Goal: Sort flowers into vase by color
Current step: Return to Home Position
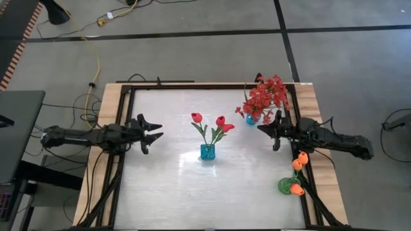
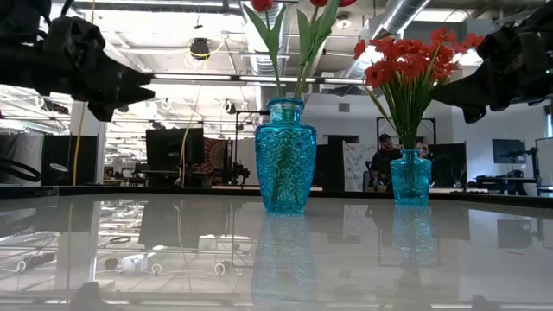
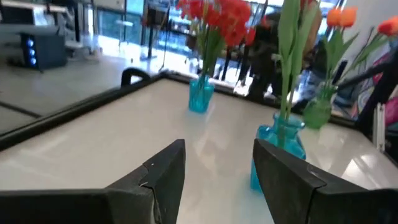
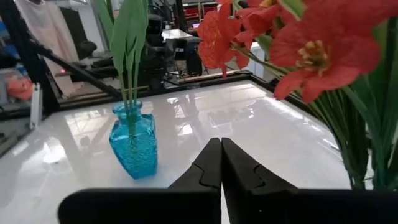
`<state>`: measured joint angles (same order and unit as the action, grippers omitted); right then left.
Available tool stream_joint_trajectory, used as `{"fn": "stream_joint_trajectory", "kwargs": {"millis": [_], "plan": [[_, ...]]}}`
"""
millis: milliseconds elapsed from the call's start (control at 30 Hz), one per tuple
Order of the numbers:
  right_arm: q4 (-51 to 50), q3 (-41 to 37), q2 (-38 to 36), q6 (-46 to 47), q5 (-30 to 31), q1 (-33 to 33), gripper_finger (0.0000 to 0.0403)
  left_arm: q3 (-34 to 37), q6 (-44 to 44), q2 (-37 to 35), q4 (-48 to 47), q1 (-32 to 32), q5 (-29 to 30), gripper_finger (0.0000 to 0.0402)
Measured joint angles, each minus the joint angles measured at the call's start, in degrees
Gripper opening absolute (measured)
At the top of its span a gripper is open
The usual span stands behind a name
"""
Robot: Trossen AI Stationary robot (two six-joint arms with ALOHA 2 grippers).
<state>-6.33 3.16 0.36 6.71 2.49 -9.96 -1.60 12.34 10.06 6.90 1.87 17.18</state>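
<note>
Red tulips [image 1: 221,123] stand by their stems in a blue vase [image 1: 207,151] at the table's middle. A bushy spray of red blossoms [image 1: 268,96] stands in a second blue vase [image 1: 252,119] at the far right. Orange tulip buds [image 1: 299,162] lean out of a green vase [image 1: 285,185] at the near right. My left gripper [image 1: 159,130] hovers open and level above the table's left side, pointing at the middle vase [image 3: 280,146], with nothing between its fingers. My right gripper [image 1: 259,128] hovers shut and level beside the spray [image 4: 311,56], touching nothing.
A dark frame [image 1: 192,86] and a wooden border ring the glossy white tabletop. Bare surface lies between the left gripper and the middle vase, and along the near edge. Cables lie on the floor beyond. A person [image 2: 386,151] sits in the room behind the table.
</note>
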Motion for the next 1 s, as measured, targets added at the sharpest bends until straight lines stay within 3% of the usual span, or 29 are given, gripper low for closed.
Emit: {"fn": "stream_joint_trajectory", "kwargs": {"millis": [167, 333, 1000], "plan": [[-0.49, 0.04, 0.0, -7.18, 0.02, 0.0, 0.0016, -2.48, 1.61, -5.33, -10.13, -0.26, 3.02, 0.0178], [-0.87, 0.06, 0.0, -8.67, -1.88, 0.0, 0.0023, -3.1, 3.74, -8.37, -17.29, -0.26, 4.12, 0.0178], [-0.91, 0.04, 0.0, -9.76, -2.38, 0.17, 0.0049, -3.13, 8.28, -7.98, -17.68, -0.26, 4.14, 0.0178]]}}
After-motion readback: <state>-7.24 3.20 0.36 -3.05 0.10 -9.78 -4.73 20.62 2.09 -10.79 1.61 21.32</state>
